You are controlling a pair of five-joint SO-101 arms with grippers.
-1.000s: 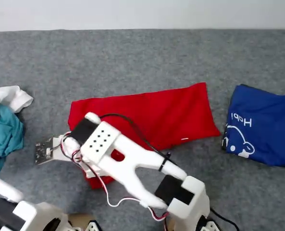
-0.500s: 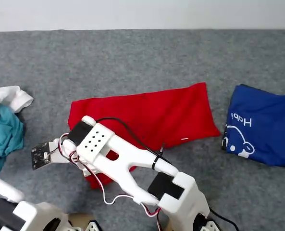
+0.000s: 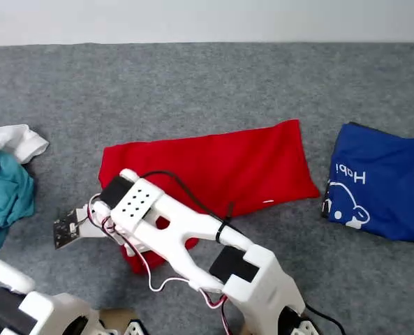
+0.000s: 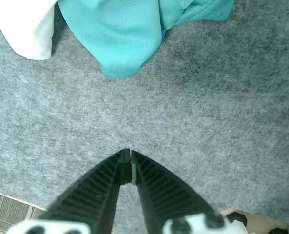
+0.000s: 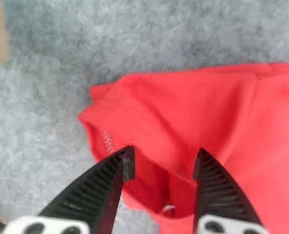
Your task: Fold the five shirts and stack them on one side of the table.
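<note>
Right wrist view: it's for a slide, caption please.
Open right pincer over a rumpled edge of the red shirt on the grey table.

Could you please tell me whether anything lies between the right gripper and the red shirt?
Nothing visible does. The right gripper is open over a crumpled corner of the red shirt, with only red cloth showing between its jaws. The blue shirt lies apart, beyond the red shirt's other end.

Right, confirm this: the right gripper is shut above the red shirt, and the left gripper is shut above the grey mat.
One error: the right gripper is open, jaws spread above the red shirt, as the right wrist view shows. The left gripper is shut above the grey mat.
</note>
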